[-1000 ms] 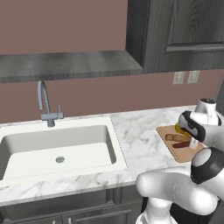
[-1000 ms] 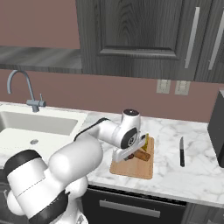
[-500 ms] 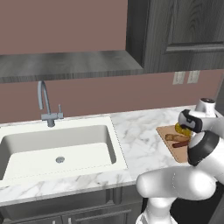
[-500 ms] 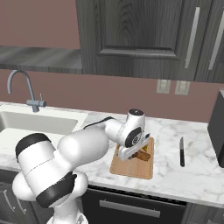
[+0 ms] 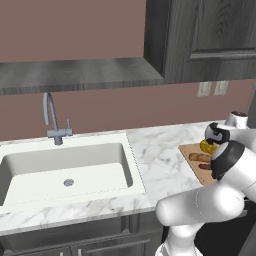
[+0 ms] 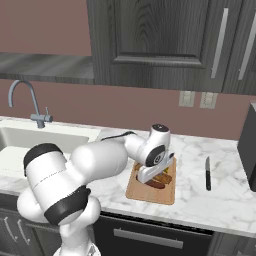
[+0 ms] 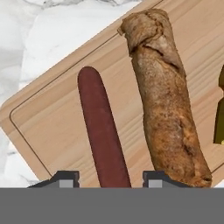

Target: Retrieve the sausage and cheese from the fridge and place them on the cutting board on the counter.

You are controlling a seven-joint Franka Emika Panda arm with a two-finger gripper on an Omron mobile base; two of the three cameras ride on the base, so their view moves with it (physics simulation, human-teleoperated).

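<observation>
Under my pincer [image 7: 106, 180] the counter [image 6: 220, 200] carries the cutting board [image 7: 52, 127], the sausage [image 7: 103, 131] lying on it between parted fingertips. The lumpy tan piece [image 7: 168, 105] lies just to one side, so a slanted lift could drag the link into it. The cheese [image 5: 207, 146] beyond could get nudged.

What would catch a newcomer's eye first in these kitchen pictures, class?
The big white arm bent low over the cutting board on the counter. In the hand view, the sausage lies on the board between the fingertips, beside a thicker, lumpy tan piece. A yellow cheese sits on the board too.
</observation>
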